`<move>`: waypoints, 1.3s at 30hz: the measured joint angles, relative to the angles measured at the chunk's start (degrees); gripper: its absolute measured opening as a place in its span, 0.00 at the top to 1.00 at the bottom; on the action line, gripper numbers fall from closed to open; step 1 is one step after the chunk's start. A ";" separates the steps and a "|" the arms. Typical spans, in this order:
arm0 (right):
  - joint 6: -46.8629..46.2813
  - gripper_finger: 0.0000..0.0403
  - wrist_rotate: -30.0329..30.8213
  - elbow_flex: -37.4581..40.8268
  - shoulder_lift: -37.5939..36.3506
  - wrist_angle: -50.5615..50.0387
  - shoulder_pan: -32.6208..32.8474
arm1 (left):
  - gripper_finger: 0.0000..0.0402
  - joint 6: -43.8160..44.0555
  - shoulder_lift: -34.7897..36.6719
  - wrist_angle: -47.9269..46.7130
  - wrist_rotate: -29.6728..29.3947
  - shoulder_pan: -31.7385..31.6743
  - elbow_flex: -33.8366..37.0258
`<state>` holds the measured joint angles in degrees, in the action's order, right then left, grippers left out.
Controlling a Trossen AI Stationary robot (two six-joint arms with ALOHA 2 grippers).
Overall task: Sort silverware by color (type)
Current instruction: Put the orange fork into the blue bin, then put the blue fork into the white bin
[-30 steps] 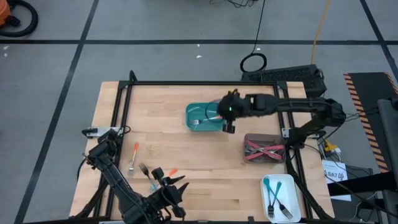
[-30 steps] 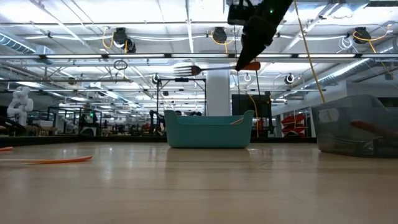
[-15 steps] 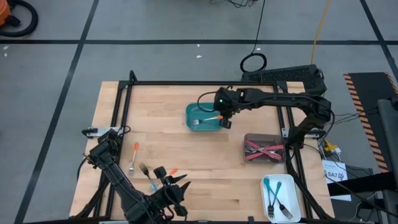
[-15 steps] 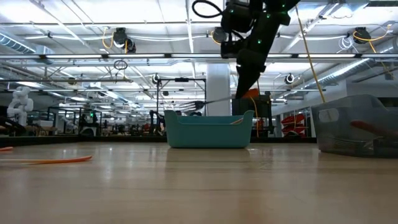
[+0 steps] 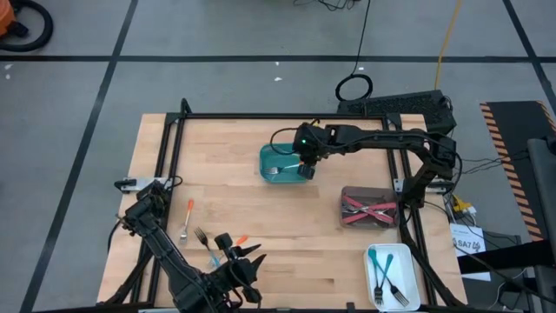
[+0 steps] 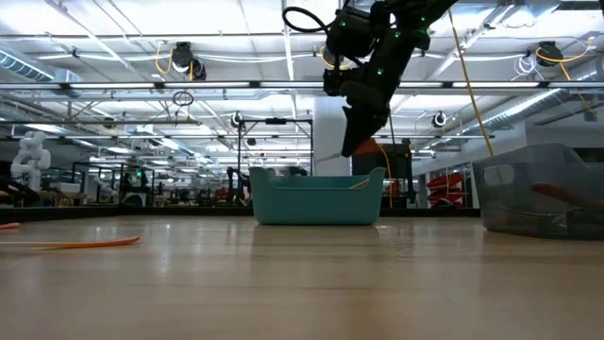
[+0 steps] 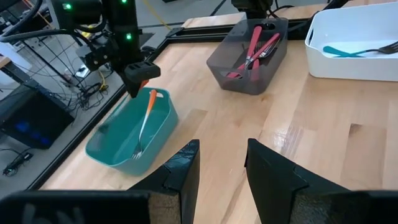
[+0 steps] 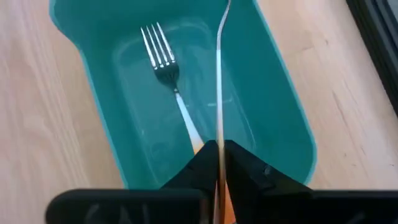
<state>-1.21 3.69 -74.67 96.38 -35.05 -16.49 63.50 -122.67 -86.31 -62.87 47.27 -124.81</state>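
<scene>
A teal bin stands at the table's far middle, and one fork lies flat on its floor. My right gripper hangs over the bin's right end, shut on a second, orange-handled fork. That fork slants slightly down over the bin, tines first. Loose forks lie near the left front: an orange one and a silver-tined one. Beside them, near the table's front edge, my left gripper is open and holds nothing. My right gripper pinches the orange handle of the fork between its two fingers. The fingers slant down from above, from the table's right. The fork runs on in line with the fingers, seen edge-on. I cannot tell whether the tines touch the bin floor.
A grey bin with red-handled forks stands right of centre. A white tray with teal-handled forks sits at the front right. A black frame runs round the table's edge. Bare wood lies in the table's middle.
My right gripper has moved toward the table's left edge and down, over the teal bin, carrying the orange-handled fork. The fork was level, high above the bin. It now is lower and tips slightly tines-down over the bin.
</scene>
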 joint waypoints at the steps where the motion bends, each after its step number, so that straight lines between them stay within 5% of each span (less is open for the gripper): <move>1: 0.02 0.91 -0.56 0.00 0.00 -0.01 0.02 | 0.68 0.08 0.00 0.00 0.00 0.00 0.00; 11: 0.35 0.64 0.76 0.00 -0.65 -0.56 0.30 | 0.68 0.47 0.00 0.12 0.00 0.00 0.00; 17: -0.44 0.58 0.67 0.04 -5.98 -4.59 6.05 | 0.68 0.44 0.00 0.33 0.00 0.00 0.00; 25: -7.51 0.60 1.48 6.10 -14.36 0.19 27.14 | 0.68 1.47 0.00 0.62 0.51 0.00 0.02; 39: -16.24 0.60 22.12 13.14 -16.96 8.96 61.16 | 0.68 0.41 -9.19 -3.46 16.04 -0.20 0.20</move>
<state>-17.46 25.80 -61.54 79.42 -26.09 44.68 63.91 -131.86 -89.77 -46.83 47.07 -124.62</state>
